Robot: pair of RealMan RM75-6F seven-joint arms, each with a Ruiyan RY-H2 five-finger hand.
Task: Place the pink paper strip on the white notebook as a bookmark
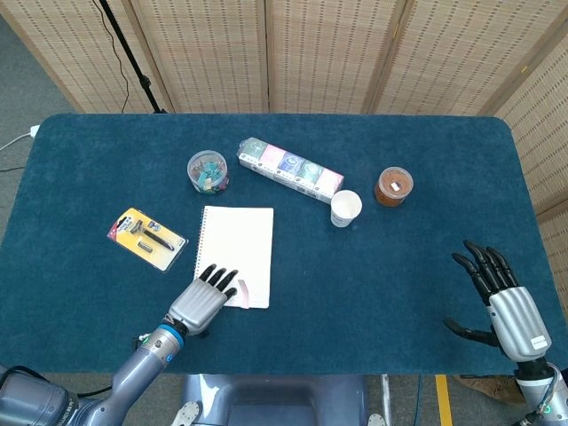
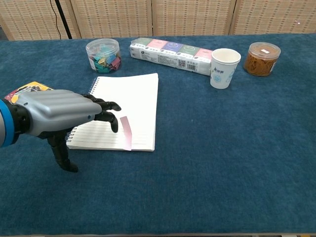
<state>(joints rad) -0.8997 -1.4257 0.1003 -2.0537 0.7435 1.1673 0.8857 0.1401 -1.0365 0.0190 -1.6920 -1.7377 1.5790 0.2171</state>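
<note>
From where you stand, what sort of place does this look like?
Probably a robot test or demo space, not a lived-in office: a table covered in blue cloth, woven folding screens closing it off behind, and stationery laid out like props, such as a white notebook and a tub of binder clips.

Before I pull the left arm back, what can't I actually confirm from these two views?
- Right robot hand: missing from chest view, outside the frame.
- White notebook: middle of the left edge hidden by the left robot hand in chest view.
- Pink paper strip: too small in head view to judge contact with the fingertips.
</note>
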